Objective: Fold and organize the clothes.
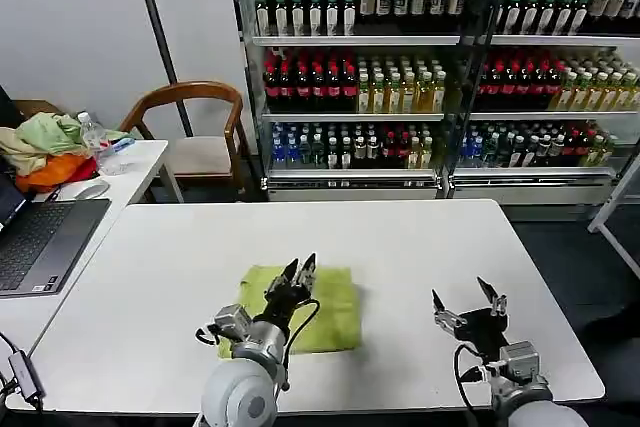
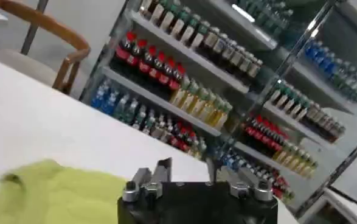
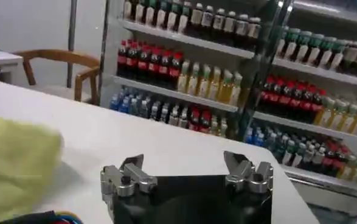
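We see the T-shirt [image 1: 305, 309] lying folded into a small rectangle on the white desk [image 1: 400, 247], near the front edge and a little left of the middle. Our left gripper [image 1: 299, 271] is above its far part, with the fingers close together and holding nothing. Our right gripper [image 1: 468, 303] is over bare desk to the right, well apart from the cloth, with its fingers wide apart. Around the T-shirt the surface is free toward the far and right edges.
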Controlling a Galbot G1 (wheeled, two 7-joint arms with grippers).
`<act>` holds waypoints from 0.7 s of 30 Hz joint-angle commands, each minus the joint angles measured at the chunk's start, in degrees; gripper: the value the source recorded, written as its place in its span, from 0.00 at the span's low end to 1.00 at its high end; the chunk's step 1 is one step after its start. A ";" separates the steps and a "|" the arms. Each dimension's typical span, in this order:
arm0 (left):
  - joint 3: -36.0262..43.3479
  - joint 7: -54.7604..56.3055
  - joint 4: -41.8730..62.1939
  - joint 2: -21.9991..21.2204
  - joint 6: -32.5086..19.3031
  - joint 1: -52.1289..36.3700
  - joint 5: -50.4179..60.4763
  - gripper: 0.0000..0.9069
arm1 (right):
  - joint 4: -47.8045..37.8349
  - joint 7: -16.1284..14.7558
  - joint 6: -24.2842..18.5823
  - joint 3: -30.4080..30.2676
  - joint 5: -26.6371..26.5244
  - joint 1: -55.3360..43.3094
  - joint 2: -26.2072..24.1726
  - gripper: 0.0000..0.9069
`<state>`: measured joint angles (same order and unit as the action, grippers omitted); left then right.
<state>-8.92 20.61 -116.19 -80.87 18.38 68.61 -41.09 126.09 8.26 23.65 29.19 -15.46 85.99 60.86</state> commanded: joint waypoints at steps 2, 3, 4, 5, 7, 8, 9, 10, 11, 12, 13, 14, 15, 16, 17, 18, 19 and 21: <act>-8.65 -9.06 -2.36 8.01 -6.00 2.80 11.14 1.00 | -5.56 -0.32 -0.23 -6.66 -3.71 -7.84 1.72 1.00; -9.96 -9.32 -2.21 9.53 -6.07 3.33 13.06 1.00 | -6.03 0.01 -0.03 -7.63 -4.09 -8.90 2.10 1.00; -12.28 -10.36 -1.61 11.02 -6.87 4.31 15.19 1.00 | -6.76 0.29 0.30 -9.71 -4.63 -10.28 2.90 1.00; -13.33 -10.94 -1.09 11.97 -7.15 5.10 16.16 1.00 | -7.40 0.32 0.58 -11.12 -4.98 -11.40 3.42 1.00; -16.33 -11.20 -0.86 12.59 -7.27 6.30 16.28 1.00 | -8.60 0.22 0.89 -13.59 -5.41 -13.20 4.54 1.00; -17.29 -11.08 -0.91 12.81 -6.32 6.82 16.09 1.00 | -9.60 -0.28 1.27 -15.76 -6.10 -14.58 5.33 1.00; -18.21 -11.08 -1.02 12.80 -5.94 7.52 16.21 1.00 | -10.38 -0.76 1.76 -16.96 -7.15 -15.53 5.82 1.00; -18.61 -10.96 -1.13 12.76 -6.04 8.13 16.21 1.00 | -11.32 -1.35 2.19 -18.03 -8.32 -16.49 6.28 1.00; -18.94 -10.91 -1.29 12.63 -6.13 8.74 16.22 1.00 | -12.50 -1.79 2.48 -19.20 -9.13 -17.73 6.88 1.00; -19.29 -10.87 -1.41 12.44 -6.13 9.47 16.24 1.00 | -14.22 -2.12 2.67 -19.93 -9.36 -18.83 7.44 1.00; -19.43 -10.88 -1.65 12.16 -6.14 9.81 16.38 1.00 | -15.78 -2.36 2.80 -20.94 -9.35 -20.05 8.04 1.00; -19.68 -10.87 -1.65 11.93 -6.26 10.60 16.85 1.00 | -16.87 -2.66 2.92 -21.80 -9.65 -21.34 8.57 1.00; -19.80 -10.78 -1.61 11.68 -6.37 11.08 17.32 1.00 | -18.48 -2.82 3.23 -22.57 -10.44 -22.83 9.10 1.00; -20.04 -10.70 -1.61 11.51 -6.37 11.60 17.47 1.00 | -19.43 -2.95 3.62 -23.40 -10.99 -23.92 9.52 1.00; -20.24 -10.61 -1.67 11.19 -6.36 11.99 17.54 1.00 | -20.25 -3.22 3.82 -24.11 -11.34 -25.02 9.81 1.00; -20.54 -10.54 -1.71 11.01 -6.39 12.34 17.72 1.00 | -20.77 -3.60 3.96 -24.58 -11.76 -25.71 10.02 1.00; -20.86 -10.49 -1.79 10.89 -6.42 12.66 17.87 1.00 | -21.03 -3.63 4.05 -24.79 -11.96 -26.33 10.20 1.00; -21.49 -10.32 -1.99 10.86 -6.49 13.26 17.84 1.00 | -22.40 -3.50 4.25 -24.93 -12.62 -28.13 10.75 1.00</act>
<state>-24.68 11.81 -117.70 -71.71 12.79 77.14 -27.11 112.90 6.02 26.61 12.17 -23.71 68.99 67.94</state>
